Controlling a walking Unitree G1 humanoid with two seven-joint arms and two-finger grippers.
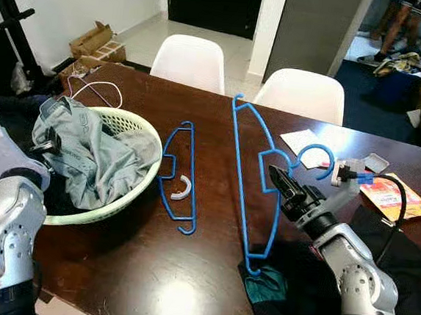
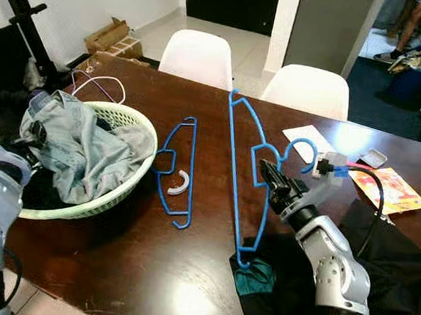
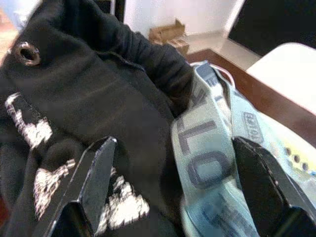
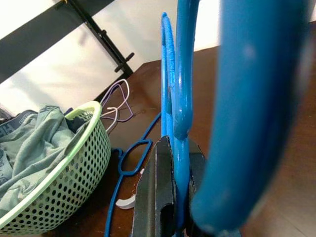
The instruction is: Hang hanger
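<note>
Head camera first: the right claw [image 1: 276, 179] is pinched tight on the big blue hanger [image 1: 245, 181], grabbing it near the neck just below the hook, which curls out toward a white paper [image 1: 305, 145] on the dark wooden surface [image 1: 149, 270]. The hanger's long bar rises upright into the air above the table, with its lower corner close to a teal cloth [image 1: 266, 284]. A smaller blue hanger [image 1: 177, 175] lies flat just to the left, with a little white curved piece [image 1: 180, 189] inside its frame. Further left there's a pale green laundry basket [image 1: 138, 188] stuffed with grey-green clothes [image 1: 85, 154]. An orange leaflet [image 1: 392, 194] sits off to the right, and a person's legs [image 1: 402, 27] show in the far room.

Left wrist view: the left claw [image 3: 170, 190] is spread wide open with nothing in it, hanging over a black printed garment [image 3: 84, 113] and a grey-green strap with lettering [image 3: 207, 158].

Right wrist view: the black fingers [image 4: 160, 197] are clamped flat against the blue hanger's bar, super close up. Behind it you can see the basket, the smaller hanger and a white wire hanger [image 4: 118, 101] on the surface.
</note>
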